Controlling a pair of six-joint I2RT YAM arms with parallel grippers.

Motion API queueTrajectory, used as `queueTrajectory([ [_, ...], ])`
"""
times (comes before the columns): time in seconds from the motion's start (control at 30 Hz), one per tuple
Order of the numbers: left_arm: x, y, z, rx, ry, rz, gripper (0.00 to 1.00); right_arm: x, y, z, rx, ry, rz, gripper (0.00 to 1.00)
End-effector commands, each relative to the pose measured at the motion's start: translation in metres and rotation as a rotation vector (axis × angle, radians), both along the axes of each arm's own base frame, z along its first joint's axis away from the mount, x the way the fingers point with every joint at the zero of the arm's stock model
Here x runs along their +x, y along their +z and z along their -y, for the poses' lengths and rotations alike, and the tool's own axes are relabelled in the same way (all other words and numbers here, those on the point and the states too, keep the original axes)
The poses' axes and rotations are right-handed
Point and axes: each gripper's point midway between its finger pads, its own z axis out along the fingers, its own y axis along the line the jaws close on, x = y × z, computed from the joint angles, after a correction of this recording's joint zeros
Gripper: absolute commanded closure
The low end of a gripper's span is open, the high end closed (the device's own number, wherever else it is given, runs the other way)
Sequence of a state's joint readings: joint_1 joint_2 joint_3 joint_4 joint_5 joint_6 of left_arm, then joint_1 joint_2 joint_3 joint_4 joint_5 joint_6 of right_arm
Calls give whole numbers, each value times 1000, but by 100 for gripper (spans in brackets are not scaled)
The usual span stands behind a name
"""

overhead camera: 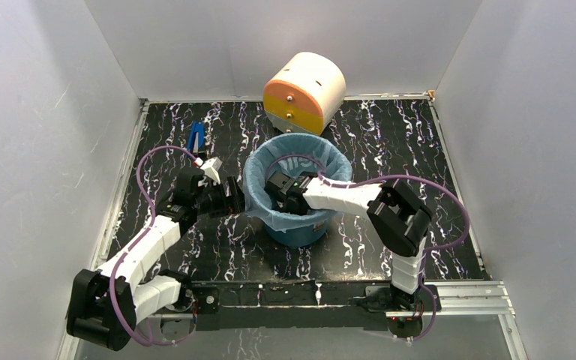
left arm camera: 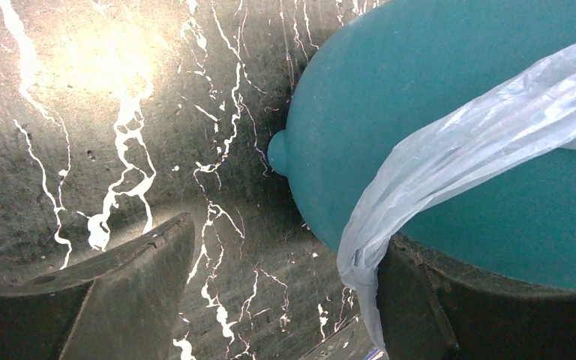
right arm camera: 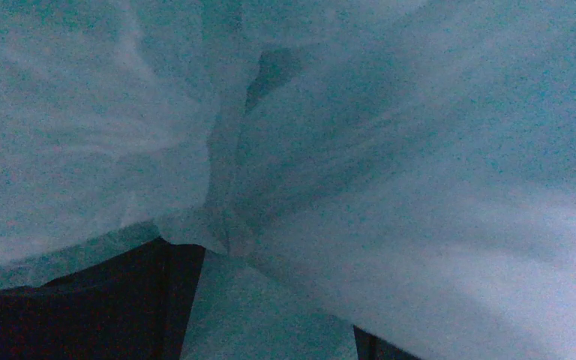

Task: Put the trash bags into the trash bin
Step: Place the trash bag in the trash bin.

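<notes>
The teal trash bin (overhead camera: 296, 234) stands upright mid-table. The light-blue trash bag (overhead camera: 330, 155) lines it, its edge folded out over the rim. My left gripper (overhead camera: 238, 196) is open at the bin's left outer wall. In the left wrist view the bin wall (left arm camera: 390, 82) fills the upper right, and a strip of bag (left arm camera: 457, 150) hangs down along the inner face of the right finger (left arm camera: 450, 307). My left gripper (left arm camera: 285, 300) holds nothing. My right gripper (overhead camera: 276, 189) is down inside the bin. Its wrist view is dim, with bag (right arm camera: 420, 187) all around and a fold between the parted jaws of my right gripper (right arm camera: 270, 322).
A cream-and-orange drum (overhead camera: 304, 91) lies on its side just behind the bin. A small blue object (overhead camera: 195, 137) lies at the back left. White walls close in the black marbled table (overhead camera: 390, 135). A metal rail (overhead camera: 307, 292) runs along the near edge.
</notes>
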State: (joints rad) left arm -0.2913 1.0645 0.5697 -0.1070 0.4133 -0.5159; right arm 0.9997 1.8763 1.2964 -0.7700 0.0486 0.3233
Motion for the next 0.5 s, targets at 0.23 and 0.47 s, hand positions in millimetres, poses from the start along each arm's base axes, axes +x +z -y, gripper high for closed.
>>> queueTrajectory([
  [0.23,7,11,-1,13,7,37,21,15,58,-14,102,-67,91,23],
  [0.47,9,14,-1,12,14,47,21,16,75,-12,132,-87,124,23],
])
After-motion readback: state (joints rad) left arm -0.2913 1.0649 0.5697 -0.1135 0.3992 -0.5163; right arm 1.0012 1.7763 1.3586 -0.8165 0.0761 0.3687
